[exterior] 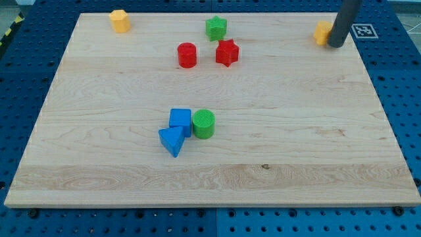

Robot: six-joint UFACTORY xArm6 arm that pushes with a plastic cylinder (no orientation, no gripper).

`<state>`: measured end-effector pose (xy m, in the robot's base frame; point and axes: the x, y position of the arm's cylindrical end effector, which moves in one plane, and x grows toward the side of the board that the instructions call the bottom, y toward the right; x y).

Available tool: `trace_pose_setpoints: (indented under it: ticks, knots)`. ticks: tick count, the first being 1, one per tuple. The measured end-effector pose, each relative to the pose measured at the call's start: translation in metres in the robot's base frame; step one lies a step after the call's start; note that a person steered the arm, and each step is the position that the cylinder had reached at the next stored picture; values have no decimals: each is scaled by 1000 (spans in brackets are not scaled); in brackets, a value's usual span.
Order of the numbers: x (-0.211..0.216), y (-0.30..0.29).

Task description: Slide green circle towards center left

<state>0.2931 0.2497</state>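
One green circle (pixel 204 124) touches blue cube (pixel 180 120); my tip (pixel 337 45) by orange block (pixel 323 32); no claw visible.

My wooden board (pixel 296 131) carries a green circle (pixel 204 124) touching a blue square (pixel 180 120) and a blue triangle (pixel 172 141). Further up sit a red cylinder (pixel 187 54), red star (pixel 227 52), green star (pixel 216 28) and two yellow blocks (pixel 120 20) (pixel 322 31).

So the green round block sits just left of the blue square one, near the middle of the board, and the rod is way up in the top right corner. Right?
Not quite: in the camera view the green circle sits just right of the blue square, not left. The rest holds: my tip is at the view's top right, beside a yellow block.
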Motion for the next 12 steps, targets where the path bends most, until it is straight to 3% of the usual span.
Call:
trace_pose_setpoints:
  ticks: [2,6,8,10,12]
  knots:
    - [-33,-1]
    - [-13,-1]
    - [105,11]
    - [110,5]
    - [109,-52]
